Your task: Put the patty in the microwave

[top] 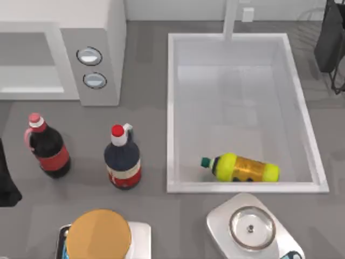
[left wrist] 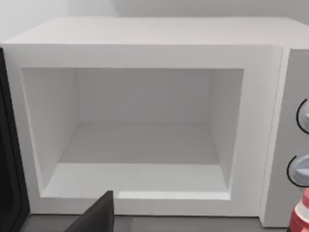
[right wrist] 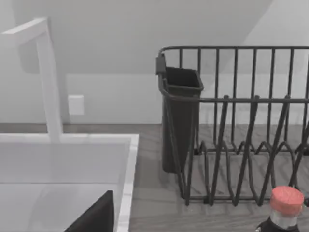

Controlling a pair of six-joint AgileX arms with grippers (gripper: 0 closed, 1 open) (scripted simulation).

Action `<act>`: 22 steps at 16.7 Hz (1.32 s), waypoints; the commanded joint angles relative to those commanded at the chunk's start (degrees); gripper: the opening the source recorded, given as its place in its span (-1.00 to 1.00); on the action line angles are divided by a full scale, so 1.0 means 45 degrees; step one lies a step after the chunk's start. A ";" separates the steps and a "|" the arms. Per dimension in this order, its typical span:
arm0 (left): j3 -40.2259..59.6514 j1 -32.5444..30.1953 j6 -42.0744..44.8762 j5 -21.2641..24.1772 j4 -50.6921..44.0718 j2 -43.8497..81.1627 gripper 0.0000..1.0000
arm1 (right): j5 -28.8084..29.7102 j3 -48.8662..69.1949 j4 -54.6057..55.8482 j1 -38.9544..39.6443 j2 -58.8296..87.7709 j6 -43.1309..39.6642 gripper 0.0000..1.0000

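my left pincer (left wrist: 98,213) shows as a dark wedge in front of the microwave (left wrist: 145,121), and i cannot tell whether it is apart or together. the left wrist view looks straight into the wide white cavity, with a dark panel (left wrist: 7,159) at one edge of the opening and two round knobs (left wrist: 301,169) at the other. from above, the microwave stands at the bench's (top: 151,108) back left corner. the patty (top: 98,235), a round tan disc, lies on a white base (top: 141,232) at the front left, well apart from the microwave. between them stand two dark bottles: a pink-capped bottle (top: 47,147) and a red-capped bottle (top: 123,159). my right pincer (right wrist: 98,213) looks toward the sink (top: 173,108) and a black wire rack (right wrist: 241,145); its state i cannot tell either. a yellow bottle (top: 245,168) lies on its side in the sink.
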 joint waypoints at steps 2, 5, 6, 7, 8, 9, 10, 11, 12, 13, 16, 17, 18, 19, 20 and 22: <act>0.0006 0.0001 0.0001 0.0000 -0.0006 0.0007 1.00 | 0.0000 0.0000 0.0000 0.0000 0.0000 0.0000 1.00; 0.0763 0.0180 0.0058 0.0005 -0.0714 0.0817 1.00 | 0.0000 0.0000 0.0000 0.0000 0.0000 0.0000 1.00; 0.1257 0.0290 0.0090 0.0005 -0.1145 0.1357 1.00 | 0.0000 0.0000 0.0000 0.0000 0.0000 0.0000 1.00; 0.1852 0.0414 0.0127 0.0003 -0.1645 0.2032 1.00 | 0.0000 0.0000 0.0000 0.0000 0.0000 0.0000 1.00; 0.2534 0.0549 0.0168 0.0000 -0.2202 0.2840 1.00 | 0.0000 0.0000 0.0000 0.0000 0.0000 0.0000 1.00; 0.3287 0.0689 0.0210 -0.0004 -0.2801 0.3781 1.00 | 0.0000 0.0000 0.0000 0.0000 0.0000 0.0000 1.00; 0.4089 0.0834 0.0251 -0.0008 -0.3429 0.4853 1.00 | 0.0000 0.0000 0.0000 0.0000 0.0000 0.0000 1.00; 0.4918 0.0980 0.0288 -0.0010 -0.4070 0.6054 1.00 | 0.0000 0.0000 0.0000 0.0000 0.0000 0.0000 1.00; 0.5767 0.1131 0.0324 -0.0012 -0.4712 0.7383 1.00 | 0.0000 0.0000 0.0000 0.0000 0.0000 0.0000 1.00; 0.6634 0.1288 0.0358 -0.0014 -0.5351 0.8825 1.00 | 0.0000 0.0000 0.0000 0.0000 0.0000 0.0000 1.00; 0.9260 0.1769 0.0459 -0.0030 -0.7256 1.3413 1.00 | 0.0000 0.0000 0.0000 0.0000 0.0000 0.0000 1.00; 1.0110 0.1932 0.0490 -0.0037 -0.7888 1.4898 1.00 | 0.0000 0.0000 0.0000 0.0000 0.0000 0.0000 1.00; 1.0936 0.2090 0.0520 -0.0041 -0.8513 1.6309 1.00 | 0.0000 0.0000 0.0000 0.0000 0.0000 0.0000 1.00; 1.1724 0.2242 0.0550 -0.0043 -0.9107 1.7609 1.00 | 0.0000 0.0000 0.0000 0.0000 0.0000 0.0000 1.00; 1.2472 0.2386 0.0582 -0.0043 -0.9662 1.8786 1.00 | 0.0000 0.0000 0.0000 0.0000 0.0000 0.0000 1.00; 1.3840 0.2641 0.0649 -0.0040 -1.0674 2.0753 1.00 | 0.0000 0.0000 0.0000 0.0000 0.0000 0.0000 1.00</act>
